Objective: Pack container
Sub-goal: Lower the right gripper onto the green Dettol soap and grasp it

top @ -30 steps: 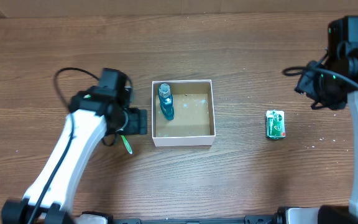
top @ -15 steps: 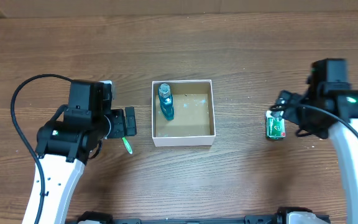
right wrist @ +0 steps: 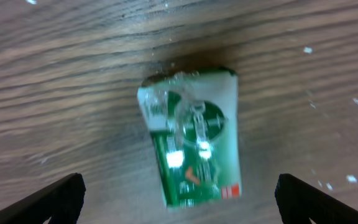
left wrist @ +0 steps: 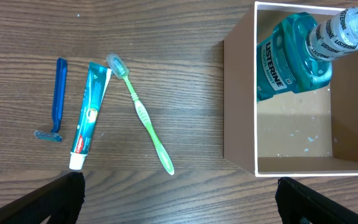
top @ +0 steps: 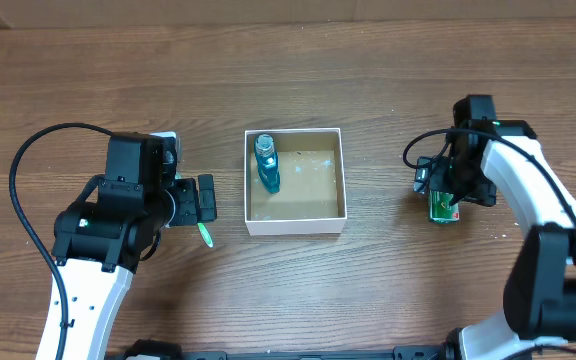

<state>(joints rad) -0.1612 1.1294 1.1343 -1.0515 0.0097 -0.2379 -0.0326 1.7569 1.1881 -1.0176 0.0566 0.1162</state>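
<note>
Wooden tabletop — right end effector is arriving over green packet, wide open and empty — grasp for the container looking next

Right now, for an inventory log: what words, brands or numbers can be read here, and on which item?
"LISTERINE": on the blue mouthwash bottle in the container.
Toothpaste tube: print too small to read.
Green packet: label blurred, unreadable.

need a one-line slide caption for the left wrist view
Left gripper open, facing a razor, toothpaste tube and toothbrush lying on the table beside the container, which holds a mouthwash bottle.
</note>
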